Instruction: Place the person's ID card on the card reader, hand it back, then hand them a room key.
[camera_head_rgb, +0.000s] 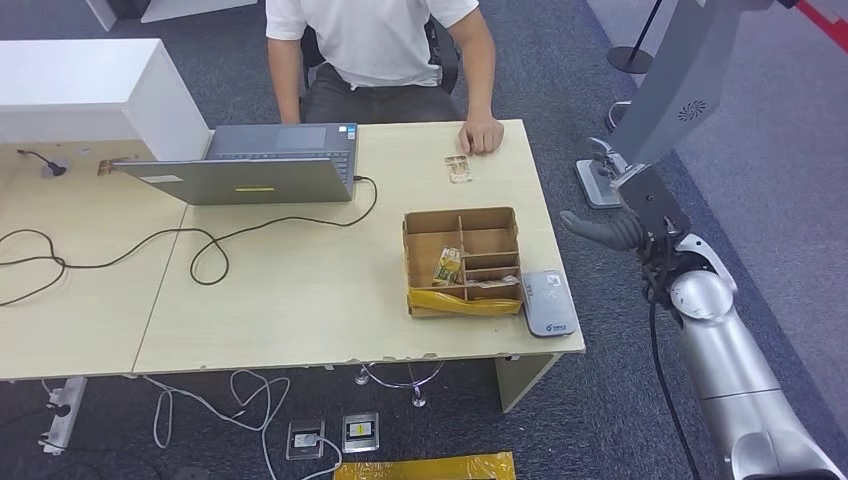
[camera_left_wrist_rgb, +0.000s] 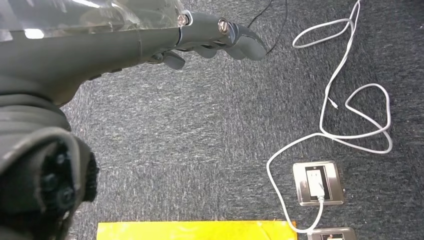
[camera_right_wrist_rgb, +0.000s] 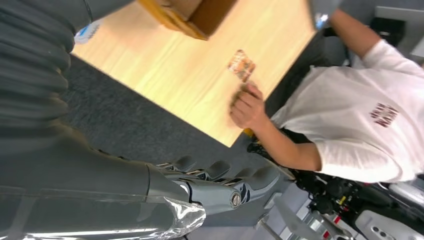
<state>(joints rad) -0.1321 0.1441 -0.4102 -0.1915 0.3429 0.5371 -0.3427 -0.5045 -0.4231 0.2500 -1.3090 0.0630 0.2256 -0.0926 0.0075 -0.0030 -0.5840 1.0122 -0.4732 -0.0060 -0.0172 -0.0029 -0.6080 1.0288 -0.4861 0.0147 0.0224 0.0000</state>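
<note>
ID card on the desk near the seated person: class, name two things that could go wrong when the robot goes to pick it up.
1. The ID card lies flat beside the person's hand; the right hand, off the desk edge, might bump it.
2. The compartment box sits between card and card reader, so a low carry could clip its wall.

Looks like an office set up as a check-in desk. Light wooden desks (camera_head_rgb: 300, 290) pushed together on dark grey carpet (camera_head_rgb: 600, 90), an open laptop (camera_head_rgb: 250, 165) at the far side with a black cable (camera_head_rgb: 150, 245) trailing left across the top. Near the right edge, a divided cardboard box (camera_head_rgb: 462, 262) of cards beside a grey card reader (camera_head_rgb: 549, 302). Seated across, a person (camera_head_rgb: 380, 50) in a white shirt on an office chair. White counter (camera_head_rgb: 90, 90) far left; floor sockets (camera_head_rgb: 361, 432) and white cords (camera_head_rgb: 230, 405) below.
</note>
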